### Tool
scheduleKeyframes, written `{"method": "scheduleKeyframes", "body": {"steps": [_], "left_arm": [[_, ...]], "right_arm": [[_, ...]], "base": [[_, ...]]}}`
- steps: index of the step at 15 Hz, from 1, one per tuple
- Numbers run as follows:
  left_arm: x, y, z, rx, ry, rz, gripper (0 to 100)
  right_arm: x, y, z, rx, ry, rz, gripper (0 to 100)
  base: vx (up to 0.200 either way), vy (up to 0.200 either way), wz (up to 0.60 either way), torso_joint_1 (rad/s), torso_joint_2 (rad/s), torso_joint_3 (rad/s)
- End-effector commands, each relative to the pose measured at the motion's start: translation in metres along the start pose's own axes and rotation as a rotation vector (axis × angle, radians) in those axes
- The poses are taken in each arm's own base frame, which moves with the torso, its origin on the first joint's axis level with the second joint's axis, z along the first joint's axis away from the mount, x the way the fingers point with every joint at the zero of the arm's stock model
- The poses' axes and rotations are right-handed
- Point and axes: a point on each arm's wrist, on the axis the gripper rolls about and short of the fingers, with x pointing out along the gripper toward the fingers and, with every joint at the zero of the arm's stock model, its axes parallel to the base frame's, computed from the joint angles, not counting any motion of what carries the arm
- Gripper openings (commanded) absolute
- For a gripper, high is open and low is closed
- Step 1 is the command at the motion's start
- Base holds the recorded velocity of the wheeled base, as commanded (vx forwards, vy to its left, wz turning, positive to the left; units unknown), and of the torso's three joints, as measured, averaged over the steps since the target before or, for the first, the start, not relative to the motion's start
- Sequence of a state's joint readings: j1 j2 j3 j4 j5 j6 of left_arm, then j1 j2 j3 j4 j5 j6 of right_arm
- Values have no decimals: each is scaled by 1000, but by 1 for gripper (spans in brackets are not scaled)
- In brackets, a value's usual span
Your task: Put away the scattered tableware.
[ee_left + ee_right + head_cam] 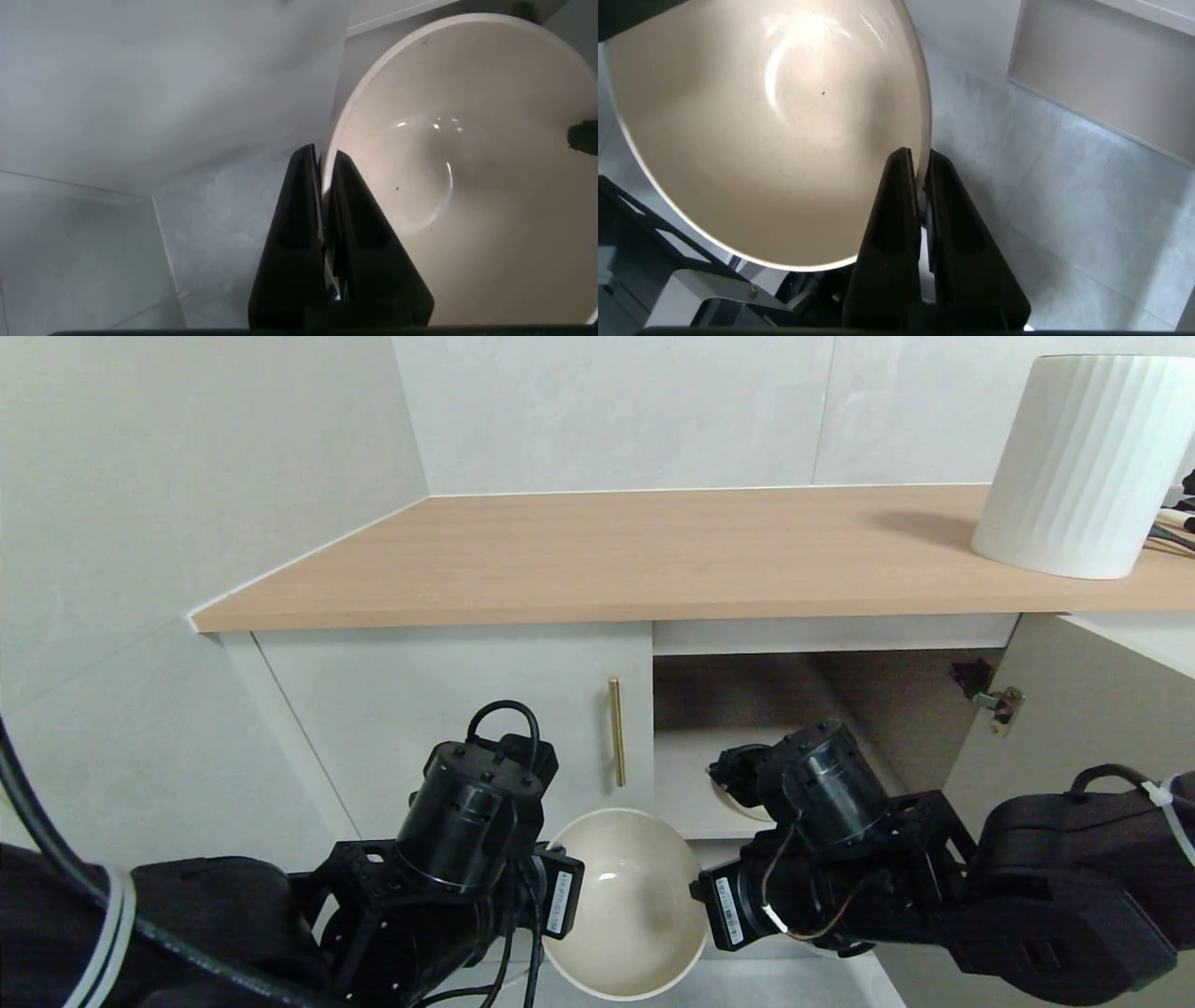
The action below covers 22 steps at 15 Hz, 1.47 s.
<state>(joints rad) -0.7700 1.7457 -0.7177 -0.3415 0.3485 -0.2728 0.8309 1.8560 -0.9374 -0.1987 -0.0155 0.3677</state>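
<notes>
A cream bowl (627, 905) hangs in the air low in front of the cabinet, held between both arms with its hollow facing up. My left gripper (553, 896) is shut on the bowl's left rim (329, 159); its fingers (301, 201) pinch the edge. My right gripper (702, 894) is shut on the opposite rim (924, 121), its fingers (945, 201) clamped on either side of the edge. The bowl (775, 121) is empty, as the left wrist view (467, 159) also shows.
The open cabinet compartment (803, 709) lies just behind the right arm, its door (1092, 728) swung out to the right. The left door (448, 700) is closed, with a brass handle (615, 731). A white ribbed container (1083, 457) stands on the wooden countertop (597, 551).
</notes>
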Motion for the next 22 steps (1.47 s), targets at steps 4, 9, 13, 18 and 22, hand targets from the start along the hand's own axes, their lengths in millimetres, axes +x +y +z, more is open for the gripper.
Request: {"method": "scheduleKeyframes", "body": {"steps": [4, 9, 13, 18, 22], "left_arm": [[0, 0, 0, 0, 1, 5, 100], [-3, 1, 3, -21, -19, 16, 100], [-6, 5, 9, -52, -56, 25, 100], [-9, 7, 11, -57, -65, 26, 100], [-8, 7, 10, -56, -62, 25, 100]], "right_arm": [[2, 0, -2, -2, 7, -2, 0], [3, -7, -1, 14, -3, -54, 0], [24, -43, 12, 143, -24, -180, 0], [36, -101, 52, 442, -123, -425, 0], [47, -133, 64, 568, -174, -587, 0]], "base": [[0, 0, 0, 0, 0, 0], [0, 0, 0, 0, 0, 0], [0, 0, 0, 0, 0, 0], [0, 0, 0, 0, 0, 0], [0, 0, 0, 0, 0, 0]]}}
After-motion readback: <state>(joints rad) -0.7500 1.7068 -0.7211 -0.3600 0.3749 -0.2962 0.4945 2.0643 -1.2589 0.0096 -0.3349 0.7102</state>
